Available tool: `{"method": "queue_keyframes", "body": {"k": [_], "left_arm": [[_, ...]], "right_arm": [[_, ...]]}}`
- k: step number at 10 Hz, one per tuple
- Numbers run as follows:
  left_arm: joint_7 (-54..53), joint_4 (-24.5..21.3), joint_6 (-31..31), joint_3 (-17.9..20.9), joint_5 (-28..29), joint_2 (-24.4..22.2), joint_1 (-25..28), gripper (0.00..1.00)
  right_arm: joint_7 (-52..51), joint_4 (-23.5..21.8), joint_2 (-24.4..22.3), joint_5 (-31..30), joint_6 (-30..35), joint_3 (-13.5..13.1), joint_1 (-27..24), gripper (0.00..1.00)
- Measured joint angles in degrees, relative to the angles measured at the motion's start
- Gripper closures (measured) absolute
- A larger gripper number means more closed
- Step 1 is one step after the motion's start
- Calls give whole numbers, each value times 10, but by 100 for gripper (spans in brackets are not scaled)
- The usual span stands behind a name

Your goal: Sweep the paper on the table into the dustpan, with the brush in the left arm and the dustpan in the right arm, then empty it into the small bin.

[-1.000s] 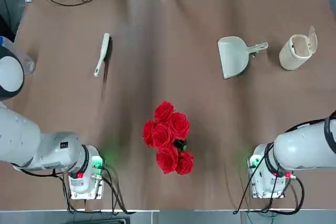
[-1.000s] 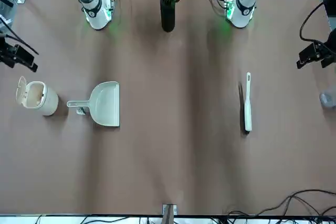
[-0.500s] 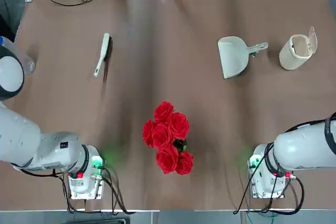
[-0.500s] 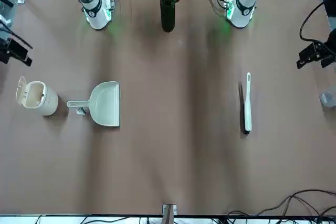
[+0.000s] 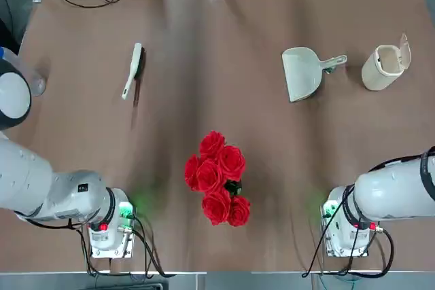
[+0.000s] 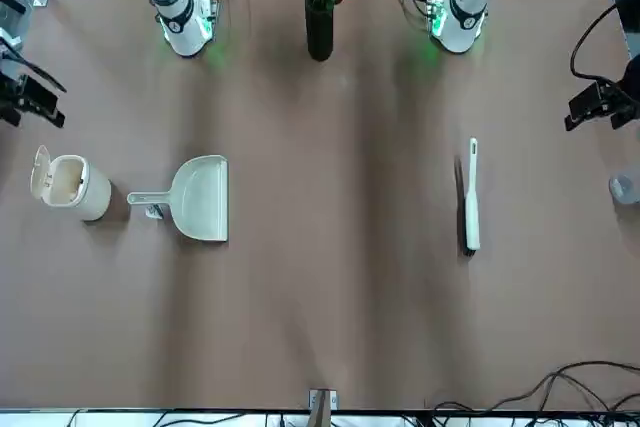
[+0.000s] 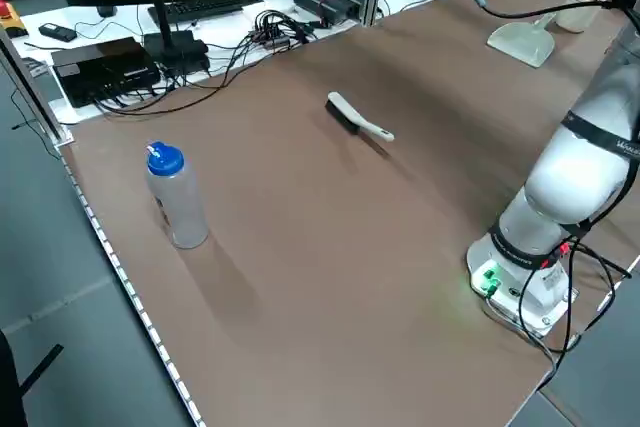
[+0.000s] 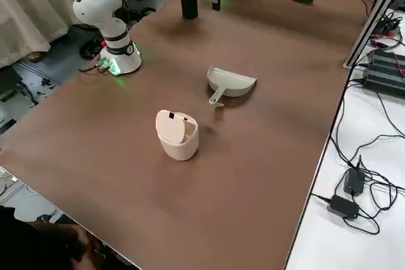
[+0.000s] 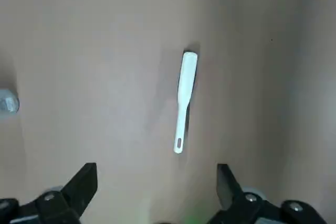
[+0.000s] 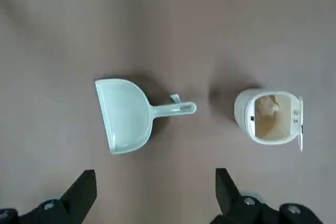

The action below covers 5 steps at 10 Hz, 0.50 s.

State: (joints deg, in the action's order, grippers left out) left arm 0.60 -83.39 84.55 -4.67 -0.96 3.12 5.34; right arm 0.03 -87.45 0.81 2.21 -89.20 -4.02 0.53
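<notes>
- One wide table (image 5: 217, 32) gives me plenty of bare room in the middle. Cables crowd its far edge, so a long sweep that way could shove things off.
- Both hands hang high over it with nothing in them: my left gripper (image 9: 155, 174) has its jaws spread wide above the brush, and my right gripper (image 10: 155, 177) is spread wide above the dustpan.
- The rose bunch (image 5: 217, 178) stands between my bases. An elbow swinging inward could topple it.
- The water bottle (image 7: 175, 197) near the left edge could tip if my left arm swings wide.
- The dustpan (image 5: 301, 73) lies flat, its handle pointing at the small bin (image 5: 382, 67) just beside it. A careless grab may knock the bin over.
- The brush (image 5: 132, 70) lies flat and slim on open table. My fingers might skid off it.
- I find no paper on the table. Something pale sits inside the open bin, and I cannot tell what it is.
</notes>
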Motion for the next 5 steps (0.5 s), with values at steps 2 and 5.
{"method": "queue_keyframes", "body": {"k": [2,5], "left_arm": [[0,0,0,0,0,0,1,0],[0,0,0,1,0,0,1,0]], "right_arm": [[-3,-35,3,0,-33,1,7,0],[-7,-37,1,-16,-34,2,13,0]]}}
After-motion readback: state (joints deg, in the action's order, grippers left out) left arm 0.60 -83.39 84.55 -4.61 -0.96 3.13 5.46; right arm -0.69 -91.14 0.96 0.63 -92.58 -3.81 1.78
